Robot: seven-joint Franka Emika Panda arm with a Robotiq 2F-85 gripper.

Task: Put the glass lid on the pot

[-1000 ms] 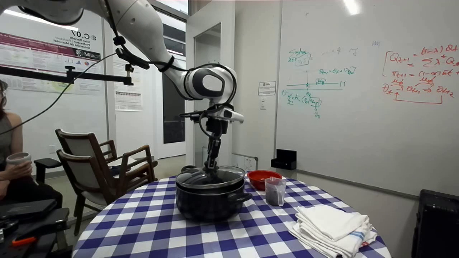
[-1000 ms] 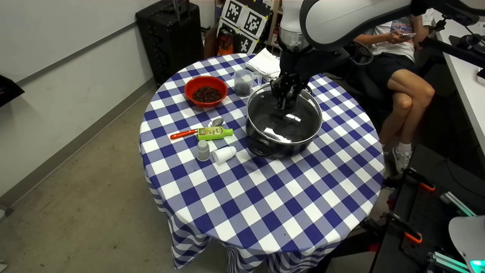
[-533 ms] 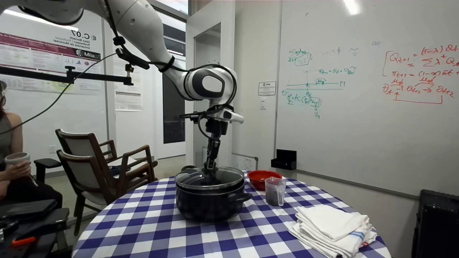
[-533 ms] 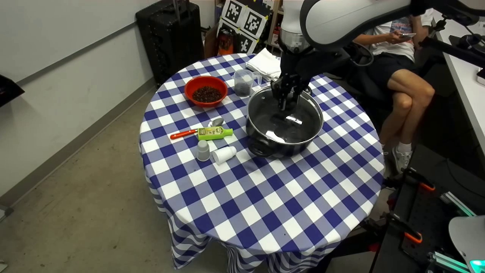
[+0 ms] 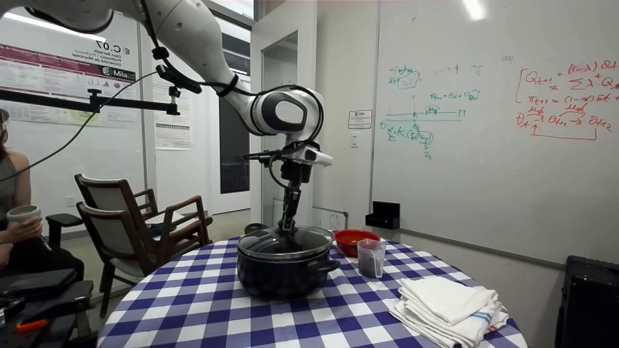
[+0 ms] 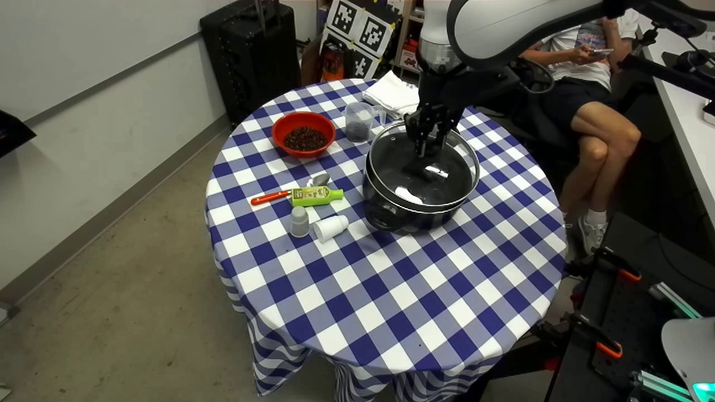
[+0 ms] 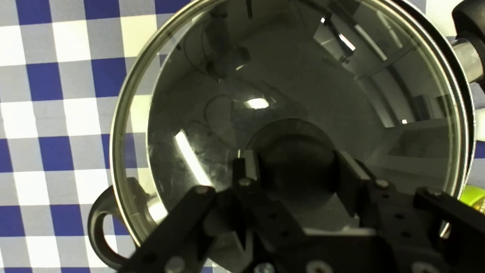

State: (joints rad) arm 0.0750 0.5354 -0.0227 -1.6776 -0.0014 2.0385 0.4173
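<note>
The black pot [image 5: 283,280] stands upright on the checked table; it also shows in an exterior view [image 6: 427,222]. The see-through glass lid [image 6: 405,170] is over the pot's mouth, slightly off-centre, with a strip of the pot's rim showing at its lower left there. The lid also shows in an exterior view [image 5: 261,244] and the wrist view [image 7: 212,83]. My gripper [image 7: 297,170] is shut on the lid's dark knob, one finger on each side. The gripper points down above the lid in both exterior views [image 5: 287,224] [image 6: 431,149]. Whether the lid touches the rim all round cannot be told.
A red bowl [image 6: 303,146] of dark beans and a clear measuring cup [image 6: 358,121] stand beside the pot. A folded white towel [image 6: 392,95], a green bottle [image 6: 317,196], an orange-handled utensil [image 6: 271,197], a grey cup [image 6: 299,221] and a white cup [image 6: 330,228] lie around.
The lid shifted a little to the right with my gripper in both exterior views; part of the pot's rim now shows at the lower left. The pot has not moved.
</note>
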